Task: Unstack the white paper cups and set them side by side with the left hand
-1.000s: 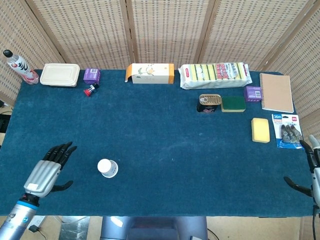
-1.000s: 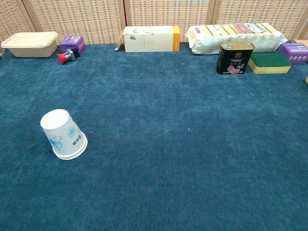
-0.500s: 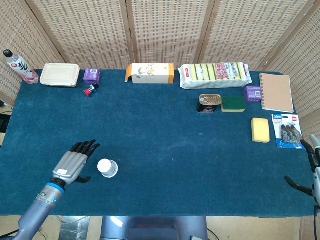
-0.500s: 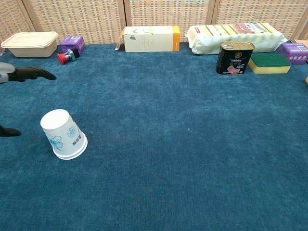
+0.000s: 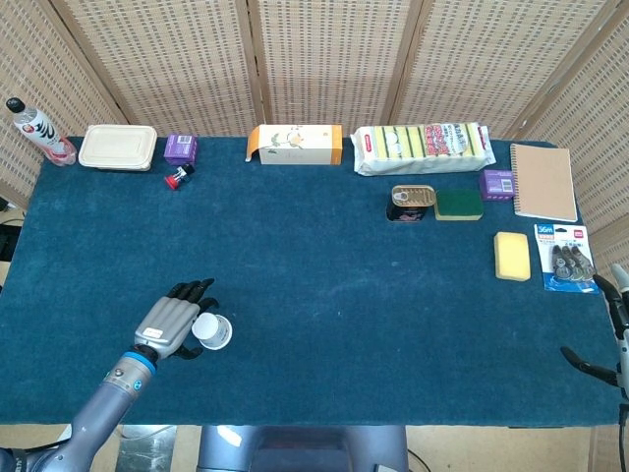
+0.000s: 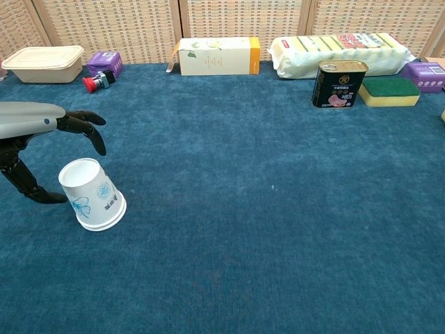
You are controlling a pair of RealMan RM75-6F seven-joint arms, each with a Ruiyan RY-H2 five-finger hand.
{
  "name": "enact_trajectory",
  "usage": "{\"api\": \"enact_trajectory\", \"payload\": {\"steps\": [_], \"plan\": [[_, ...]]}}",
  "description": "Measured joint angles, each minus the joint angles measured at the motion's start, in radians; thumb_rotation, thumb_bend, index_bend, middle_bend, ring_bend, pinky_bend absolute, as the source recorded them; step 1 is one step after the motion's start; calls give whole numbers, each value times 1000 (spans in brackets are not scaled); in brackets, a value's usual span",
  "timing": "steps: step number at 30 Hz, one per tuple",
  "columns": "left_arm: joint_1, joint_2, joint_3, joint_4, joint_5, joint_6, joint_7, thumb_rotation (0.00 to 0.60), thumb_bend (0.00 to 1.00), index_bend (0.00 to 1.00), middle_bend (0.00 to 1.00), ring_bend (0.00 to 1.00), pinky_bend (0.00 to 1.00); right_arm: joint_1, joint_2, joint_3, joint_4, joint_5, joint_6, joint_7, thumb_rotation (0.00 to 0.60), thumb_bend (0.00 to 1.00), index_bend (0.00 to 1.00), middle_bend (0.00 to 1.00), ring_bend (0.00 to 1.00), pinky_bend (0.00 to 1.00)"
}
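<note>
Overhead, left hand spread, empty, beside white paper cups, right hand at table edge, grasp unclear

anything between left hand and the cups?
Nothing. Chest view shows only bare blue cloth between the left hand and the cups; its fingers arch above them, thumb beside.

Right hand cropped at frame edge

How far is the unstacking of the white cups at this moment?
Nothing looks done: the white paper cups stand upside down as one stack on the blue cloth. In hand: the left hand is beside the stack, fingers spread above it, not gripping. Left: lift one cup off and set both side by side.
</note>
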Motion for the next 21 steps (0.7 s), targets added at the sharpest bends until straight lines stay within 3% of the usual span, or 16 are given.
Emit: {"api": "enact_trajectory", "payload": {"steps": [21], "plan": [[-52, -11, 25, -7, -51, 50, 7, 600, 294, 338, 0, 0, 60, 2, 7, -3, 0, 1, -10, 18, 600, 82, 84, 0, 0, 0]]}}
